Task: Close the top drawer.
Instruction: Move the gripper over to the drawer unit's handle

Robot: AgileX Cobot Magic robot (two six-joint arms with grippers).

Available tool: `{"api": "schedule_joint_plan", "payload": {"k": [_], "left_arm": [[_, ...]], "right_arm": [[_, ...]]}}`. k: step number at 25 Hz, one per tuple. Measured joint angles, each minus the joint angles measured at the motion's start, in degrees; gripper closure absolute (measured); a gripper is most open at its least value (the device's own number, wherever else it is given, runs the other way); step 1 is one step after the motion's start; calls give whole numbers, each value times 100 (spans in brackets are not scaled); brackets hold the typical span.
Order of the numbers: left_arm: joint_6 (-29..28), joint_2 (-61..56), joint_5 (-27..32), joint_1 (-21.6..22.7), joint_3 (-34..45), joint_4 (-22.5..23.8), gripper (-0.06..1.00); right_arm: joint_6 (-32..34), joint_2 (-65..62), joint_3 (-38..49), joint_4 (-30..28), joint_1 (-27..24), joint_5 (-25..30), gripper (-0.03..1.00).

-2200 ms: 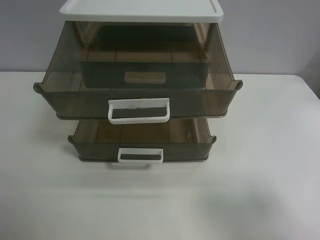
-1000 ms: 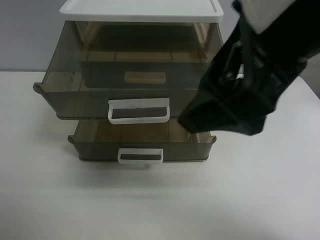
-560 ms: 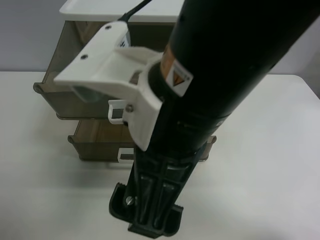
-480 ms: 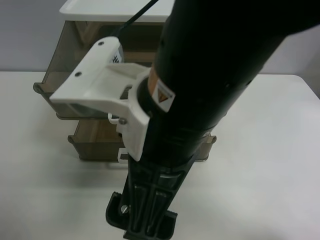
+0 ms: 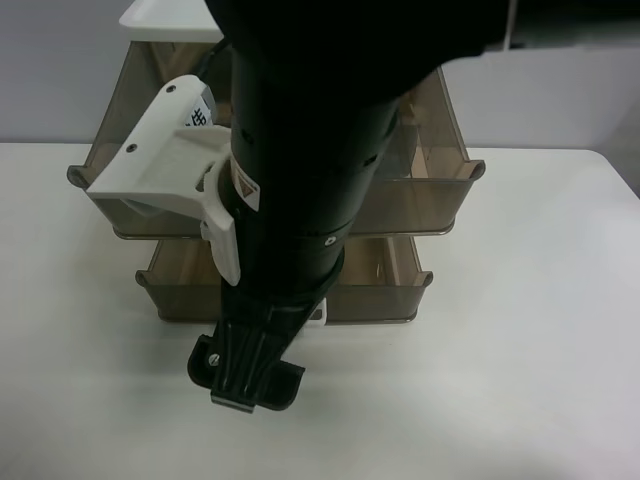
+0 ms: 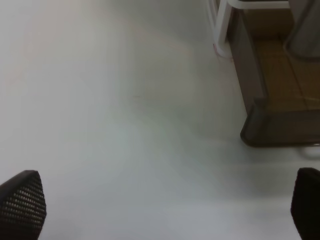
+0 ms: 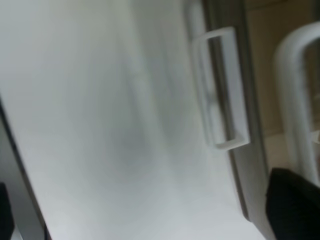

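From above, a black arm (image 5: 300,150) hides the handle of the top drawer (image 5: 440,190), which juts well out; 2 drawers stand open.

Right wrist, blurred: the right claw (image 7: 149,212) is spread, facing the lower drawer's handle (image 7: 220,90). A push from here could shut the wrong drawer.

Left wrist: the left claw (image 6: 162,205) is spread over the surface (image 6: 100,100).

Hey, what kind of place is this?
Probably a robotics lab or test bench: a white table, a plain grey wall, and a black robot arm by a plastic drawer cabinet.
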Motion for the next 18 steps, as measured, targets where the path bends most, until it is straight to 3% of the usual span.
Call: {"api": "schedule_joint_plan", "payload": {"k": [18], "left_arm": [[0, 0, 0, 0, 0, 0, -5]], "right_arm": [[-176, 423, -889, 867, -635, 590, -2]]}}
